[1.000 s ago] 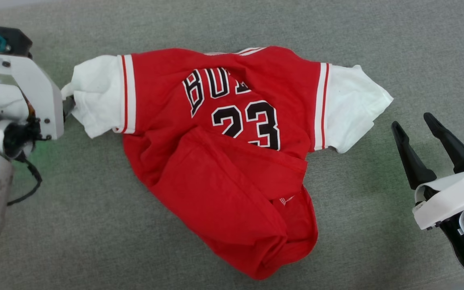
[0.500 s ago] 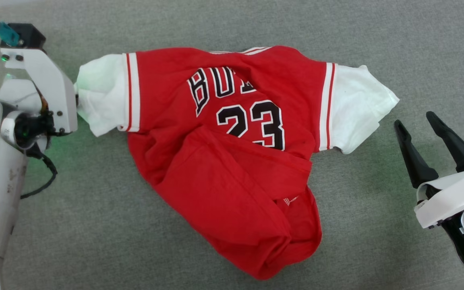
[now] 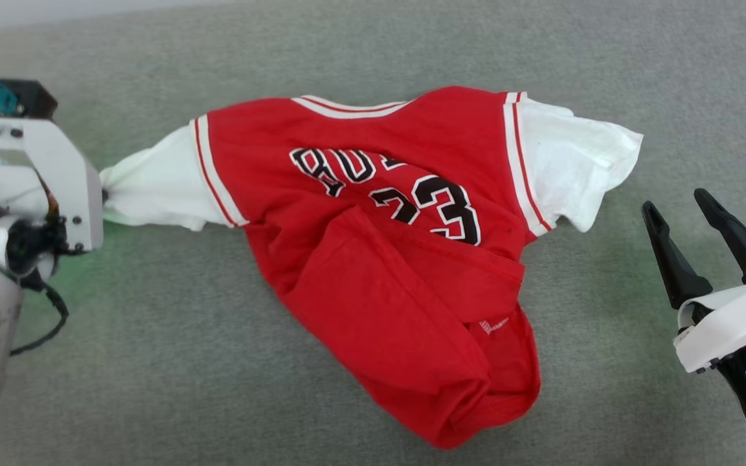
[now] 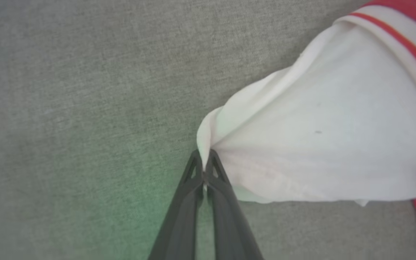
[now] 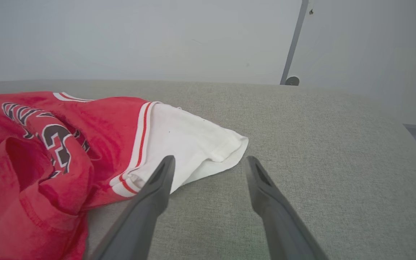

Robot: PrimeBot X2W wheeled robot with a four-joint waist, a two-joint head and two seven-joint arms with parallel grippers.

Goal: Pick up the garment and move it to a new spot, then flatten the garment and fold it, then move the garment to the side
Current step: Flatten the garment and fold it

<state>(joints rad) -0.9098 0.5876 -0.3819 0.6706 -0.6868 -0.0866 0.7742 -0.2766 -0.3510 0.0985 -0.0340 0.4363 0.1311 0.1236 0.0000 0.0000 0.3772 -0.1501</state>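
Garment: the red jersey (image 3: pixel 373 259) lies crumpled on the grey mat (image 3: pixel 153 388) in the middle of the head view, its hem doubled over toward 5 o'clock.
Left gripper: the left gripper (image 4: pixel 204 164), at 9 o'clock of the jersey, is clenched on the tip of the white sleeve (image 3: pixel 153 194), which is drawn taut to a point.
Right gripper: the right gripper (image 3: pixel 674 200) hovers at 4 o'clock, fingers spread and holding nothing, just short of the other sleeve (image 3: pixel 580 168).
Step in hand: picking the garment up to shift it, by the look of it.
Doing it well: the pinch looks thin, perhaps a single layer of cuff, though the wrist view cannot confirm its depth. A slow, low pull toward 9 o'clock should spare the grip. A second hold on the far sleeve would share the weight and stop the body bunching.
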